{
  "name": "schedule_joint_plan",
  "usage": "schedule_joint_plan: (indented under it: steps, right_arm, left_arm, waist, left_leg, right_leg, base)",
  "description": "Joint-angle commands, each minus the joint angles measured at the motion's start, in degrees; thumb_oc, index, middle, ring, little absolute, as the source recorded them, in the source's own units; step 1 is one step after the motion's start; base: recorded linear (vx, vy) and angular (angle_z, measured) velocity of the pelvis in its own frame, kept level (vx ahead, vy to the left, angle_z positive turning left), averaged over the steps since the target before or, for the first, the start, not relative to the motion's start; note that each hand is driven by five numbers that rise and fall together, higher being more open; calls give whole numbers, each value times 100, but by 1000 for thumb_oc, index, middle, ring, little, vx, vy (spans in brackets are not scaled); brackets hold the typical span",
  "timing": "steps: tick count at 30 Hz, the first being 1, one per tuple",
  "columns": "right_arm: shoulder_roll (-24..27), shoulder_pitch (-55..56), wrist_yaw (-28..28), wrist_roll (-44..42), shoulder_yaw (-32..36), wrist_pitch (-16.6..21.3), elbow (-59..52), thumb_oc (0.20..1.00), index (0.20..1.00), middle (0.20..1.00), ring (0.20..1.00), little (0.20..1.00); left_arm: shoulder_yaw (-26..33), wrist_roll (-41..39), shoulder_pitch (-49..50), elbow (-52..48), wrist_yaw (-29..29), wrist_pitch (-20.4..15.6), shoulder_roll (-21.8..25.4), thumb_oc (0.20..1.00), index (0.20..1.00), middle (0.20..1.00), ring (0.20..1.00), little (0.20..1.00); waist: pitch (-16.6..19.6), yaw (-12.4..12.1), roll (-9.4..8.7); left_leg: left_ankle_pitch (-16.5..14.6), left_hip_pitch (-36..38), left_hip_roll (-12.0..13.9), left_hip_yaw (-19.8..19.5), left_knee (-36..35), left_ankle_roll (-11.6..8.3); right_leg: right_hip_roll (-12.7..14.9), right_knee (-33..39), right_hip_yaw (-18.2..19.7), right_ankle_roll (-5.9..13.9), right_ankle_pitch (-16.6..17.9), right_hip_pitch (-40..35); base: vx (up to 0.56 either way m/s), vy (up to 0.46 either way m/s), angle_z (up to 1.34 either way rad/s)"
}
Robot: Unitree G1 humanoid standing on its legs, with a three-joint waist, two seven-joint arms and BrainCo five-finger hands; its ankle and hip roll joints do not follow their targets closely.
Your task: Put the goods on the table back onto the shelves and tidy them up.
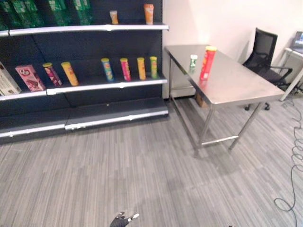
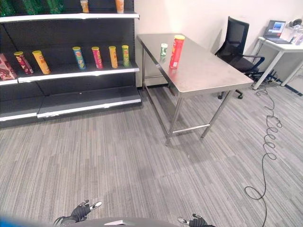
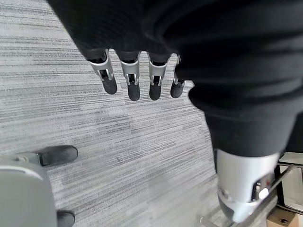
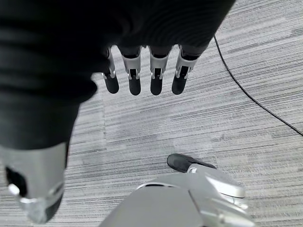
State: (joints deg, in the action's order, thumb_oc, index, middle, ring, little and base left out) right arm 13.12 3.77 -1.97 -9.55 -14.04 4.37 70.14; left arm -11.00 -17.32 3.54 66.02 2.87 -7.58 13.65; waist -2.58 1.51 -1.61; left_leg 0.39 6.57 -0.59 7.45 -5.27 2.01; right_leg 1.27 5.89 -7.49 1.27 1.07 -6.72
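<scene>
The goods still to be shelved stood on the counter (image 1: 236, 85), a steel-topped one set against the wall just right of the shelves (image 1: 118, 85). The shelves were dark with pale front edges; the middle level carried a row of upright tubes (image 1: 125, 69) and, further left, two leaning tubes beside a pink box (image 1: 30, 77). A black office chair (image 1: 262, 59) sat beyond the counter's far side. On the counter, the tall red tube (image 1: 207, 62) with a yellow lid stood upright near the middle, and the small green-and-white can (image 1: 193, 60) stood just beside it toward the wall.

Both hands hung low at the robot's sides, well away from the counter. The left hand (image 3: 132, 78) had its fingers straight and relaxed over the carpet, holding nothing; the right hand (image 4: 142, 75) was the same, fingers loosely extended and empty.

The likely risks lay ahead. The red tube was tall and narrow, so a reach that brushed it sideways would probably topple it, and it could then roll off the smooth steel top. The small can stood close enough that fingers closing on one might knock the other. On the shelf, the tubes stood with gaps between them, but setting another down carelessly could tip its neighbours.
</scene>
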Motion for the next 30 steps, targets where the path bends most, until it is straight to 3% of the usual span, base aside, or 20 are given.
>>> schedule_joint_plan:
  steps: [1,25,26,27,30]
  right_arm:
    - [178,-397,9,-108,-204,126,65,1000,1000,1000,1000,1000]
    - [302,-689,53,236,-454,116,-200,1000,1000,1000,1000,1000]
    - [313,-704,57,227,-444,122,-196,1000,1000,1000,1000,1000]
    - [331,-802,61,182,-405,118,-208,1000,1000,1000,1000,1000]
    - [312,-798,67,87,-350,111,-170,1000,1000,1000,1000,1000]
  left_arm:
    - [48,59,-385,277,-40,-214,-57,1000,1000,1000,1000,1000]
    - [-236,653,-444,371,-106,-180,57,1000,1000,1000,1000,1000]
    - [-251,653,-455,357,-118,-183,65,1000,1000,1000,1000,1000]
    - [-242,602,-510,293,-114,-184,108,1000,1000,1000,1000,1000]
    - [-231,640,-566,369,-105,-179,117,1000,1000,1000,1000,1000]
  waist:
    - [-212,64,-29]
    - [-332,-7,36]
    - [-360,-12,57]
    - [-561,-25,126]
    - [-647,24,136]
  left_leg:
    - [-658,250,-38,27,27,-137]
    - [-702,-36,-260,-107,27,125]
    - [-715,-39,-268,-122,27,158]
    - [-738,6,-280,-110,27,289]
    - [-775,125,-325,-120,27,340]
  right_leg:
    - [35,-89,-189,226,-673,-223]
    - [168,-89,55,396,-372,125]
    - [177,-282,77,400,-382,234]
    - [214,-1439,137,514,-497,830]
    - [229,-2237,221,536,-387,1375]
  base:
    - [18,34,0]
    - [11,49,-4]
    - [-34,179,-5]
    - [-28,186,-37]
    - [52,109,-61]
